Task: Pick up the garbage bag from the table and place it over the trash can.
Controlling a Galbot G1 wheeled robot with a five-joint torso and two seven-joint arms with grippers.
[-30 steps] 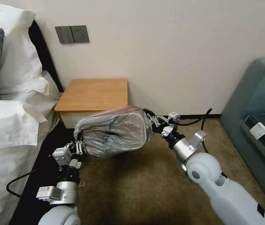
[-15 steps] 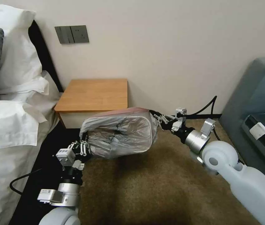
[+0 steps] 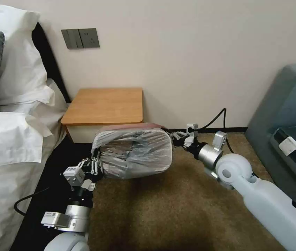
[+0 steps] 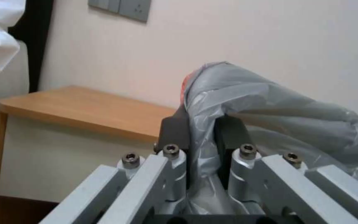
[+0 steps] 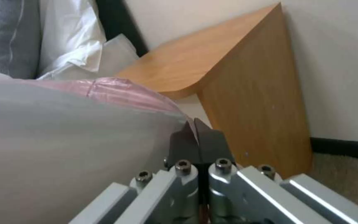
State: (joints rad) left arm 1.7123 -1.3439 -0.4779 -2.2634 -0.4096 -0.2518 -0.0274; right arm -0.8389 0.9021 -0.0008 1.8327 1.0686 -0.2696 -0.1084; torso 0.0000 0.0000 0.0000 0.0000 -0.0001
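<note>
Between the 2 grippers, the garbage bag [image 3: 134, 151] hung stretched open above the brown carpet [image 3: 161, 209], off the table [image 3: 106, 104] and just in front of its white front panel. The left gripper [image 3: 95, 166] was closed on the bag's near left edge; in the left wrist view its dark fingers [image 4: 175, 130] squeezed a bunched fold of grey plastic [image 4: 245, 102] that ran up and away beyond the fingertips. The right gripper [image 3: 176, 135] was clamped on the bag's far right edge, its jaws pressed almost together with only a thin pinch of film between them; in the right wrist view the pads [image 5: 185, 144] met at the point where the pinkish rim [image 5: 121, 93] came in, and the taut grey sheet spread away to one side of the jaws. Beyond the right jaws stood the wooden side and top of the table [image 5: 245, 90]. The bag's rim showed a reddish tint along its upper edge, close to the table's front corner. Both arms reached in from below, one at each end of the bag.
</note>
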